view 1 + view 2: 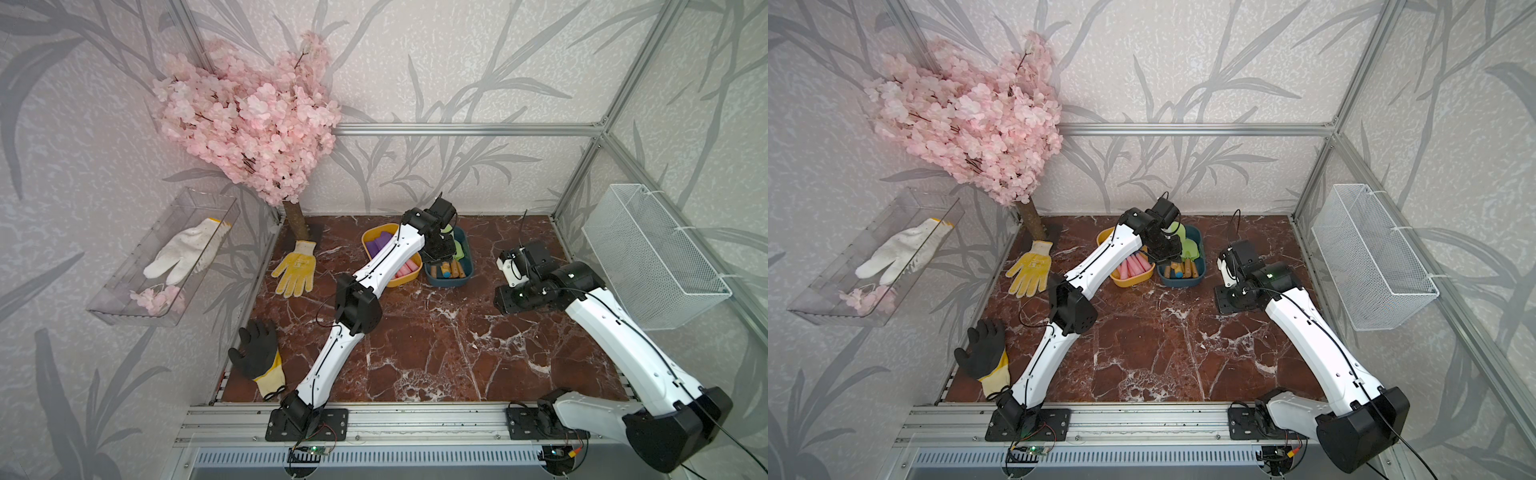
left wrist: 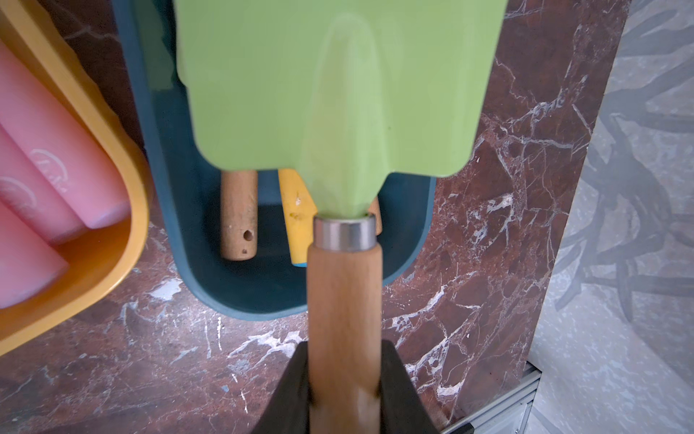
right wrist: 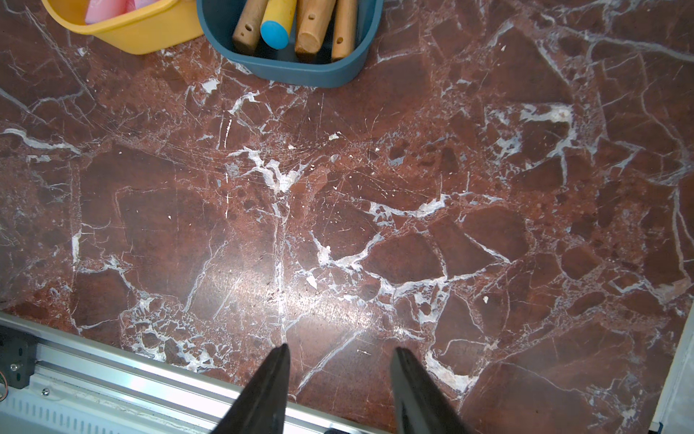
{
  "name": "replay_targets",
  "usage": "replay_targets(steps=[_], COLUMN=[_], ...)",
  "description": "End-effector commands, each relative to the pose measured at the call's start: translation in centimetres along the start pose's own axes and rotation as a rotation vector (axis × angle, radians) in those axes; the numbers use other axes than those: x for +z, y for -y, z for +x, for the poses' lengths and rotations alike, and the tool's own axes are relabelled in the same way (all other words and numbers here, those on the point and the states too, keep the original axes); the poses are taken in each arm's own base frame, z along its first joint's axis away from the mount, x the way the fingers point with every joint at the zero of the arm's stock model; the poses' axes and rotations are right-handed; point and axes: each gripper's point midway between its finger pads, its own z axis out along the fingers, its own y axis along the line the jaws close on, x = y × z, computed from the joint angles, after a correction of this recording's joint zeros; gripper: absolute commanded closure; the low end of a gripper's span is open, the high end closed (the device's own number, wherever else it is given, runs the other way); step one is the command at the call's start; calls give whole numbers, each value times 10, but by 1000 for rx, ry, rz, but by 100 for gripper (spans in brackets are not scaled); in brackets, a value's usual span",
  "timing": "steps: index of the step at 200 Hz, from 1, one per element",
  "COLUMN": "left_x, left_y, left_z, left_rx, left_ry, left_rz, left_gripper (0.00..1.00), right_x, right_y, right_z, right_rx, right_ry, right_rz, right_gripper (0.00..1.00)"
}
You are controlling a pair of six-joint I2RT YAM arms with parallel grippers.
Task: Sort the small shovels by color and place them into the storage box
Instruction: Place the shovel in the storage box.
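Centre: the left gripper (image 2: 343, 360), jaws clamped on the wooden handle of a green shovel (image 2: 330, 94), its blade pointing away from the wrist. The shovel is over the teal tub (image 2: 169, 195); whether it touches the contents cannot be told. That tub holds wooden-handled shovels (image 3: 311, 26) and one yellow handle (image 3: 278, 15) with a blue end. Just beside it stands the yellow tub (image 3: 142, 34), holding purple shovels (image 1: 1133, 266) with pink handles. Both tubs sit at the back of the table (image 3: 338, 188).

The right gripper (image 3: 340, 360) has its jaws partly apart with nothing between them, above bare marble to the right of the tubs.

Periphery — a yellow glove (image 1: 295, 270) and a black glove (image 1: 255, 353) on the table's left side, and a white glove (image 1: 187, 253) in a wall tray (image 1: 124, 307).
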Motion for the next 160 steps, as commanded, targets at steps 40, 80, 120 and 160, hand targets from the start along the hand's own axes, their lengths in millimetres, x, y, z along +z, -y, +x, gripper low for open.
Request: replay_targets(steps=[40, 80, 120, 160], left_x=[28, 39, 45, 49], left_y=[-15, -22, -24, -34], left_z=[-13, -12, -14, -18], left_rx=[-38, -46, -46, -63], left_ry=[-10, -31, -41, -53], left_rz=[-12, -18, -10, -16], left_gripper=[100, 100, 100, 100], right_x=[12, 15, 16, 18], right_y=[3, 4, 4, 4], right_z=[4, 5, 6, 5], right_rx=[-9, -14, -15, -22], right_ry=[-25, -31, -34, -40], right_rz=[10, 16, 16, 17], right_gripper=[51, 51, 51, 51])
